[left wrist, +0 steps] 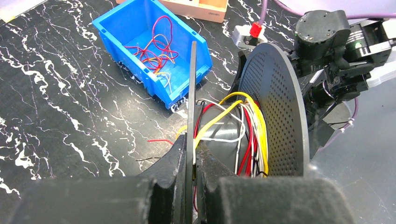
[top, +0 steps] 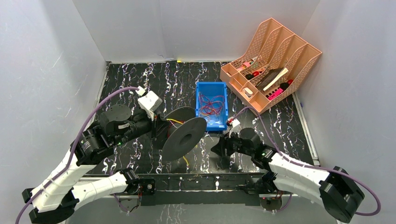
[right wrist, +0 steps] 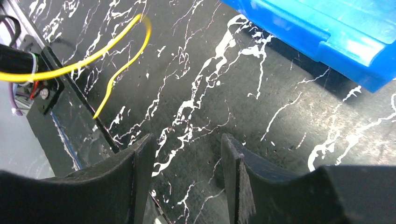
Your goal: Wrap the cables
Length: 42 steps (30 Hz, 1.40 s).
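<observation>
A black spool (top: pixel 184 133) with two round flanges is held off the table by my left gripper (top: pixel 156 126). In the left wrist view the left gripper (left wrist: pixel 192 149) is shut on the thin flange (left wrist: pixel 192 88), with a yellow cable (left wrist: pixel 219 116) caught at the jaws. Yellow, red and white cables (left wrist: pixel 250 135) are wound on the core beside the perforated flange (left wrist: pixel 273 107). A yellow cable tail (top: pixel 185 160) hangs below the spool and shows in the right wrist view (right wrist: pixel 116 49). My right gripper (top: pixel 219 149) (right wrist: pixel 187 144) is open and empty, low over the table right of the spool.
A blue bin (top: pixel 224 88) (left wrist: pixel 163 91) (right wrist: pixel 327 32) behind the spool holds loose red cables (top: pixel 211 106) (left wrist: pixel 154 49). A peach file organizer (top: pixel 275 56) stands at the back right. A short red wire (left wrist: pixel 159 140) sticks out from the held spool. A black rail (top: pixel 205 182) runs along the front edge.
</observation>
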Each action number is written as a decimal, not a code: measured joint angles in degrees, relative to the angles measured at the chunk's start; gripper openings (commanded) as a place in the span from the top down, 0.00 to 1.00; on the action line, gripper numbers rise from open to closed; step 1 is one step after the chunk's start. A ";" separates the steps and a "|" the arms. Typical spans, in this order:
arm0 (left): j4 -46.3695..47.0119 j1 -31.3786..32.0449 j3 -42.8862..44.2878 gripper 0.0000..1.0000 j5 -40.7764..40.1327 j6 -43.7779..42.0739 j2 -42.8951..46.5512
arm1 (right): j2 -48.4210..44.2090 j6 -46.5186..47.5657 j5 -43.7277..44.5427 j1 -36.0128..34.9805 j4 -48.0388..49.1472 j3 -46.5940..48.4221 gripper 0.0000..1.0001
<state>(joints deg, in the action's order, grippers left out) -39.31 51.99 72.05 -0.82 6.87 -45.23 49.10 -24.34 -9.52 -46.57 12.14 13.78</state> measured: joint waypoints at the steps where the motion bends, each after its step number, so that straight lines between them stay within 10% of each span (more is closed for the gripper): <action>1: 0.07 0.00 0.00 1.00 -0.04 0.07 -0.02 | 1.14 -0.68 0.00 0.00 1.57 -0.20 0.38; 42: 2.89 0.00 2.60 1.00 0.20 3.61 -0.94 | 53.72 -30.08 -4.33 -7.43 67.84 3.06 0.36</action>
<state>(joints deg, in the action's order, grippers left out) -36.42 51.99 74.65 -0.62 10.48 -46.17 102.83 -54.41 -13.85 -54.00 79.99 16.84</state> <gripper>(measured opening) 0.042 0.653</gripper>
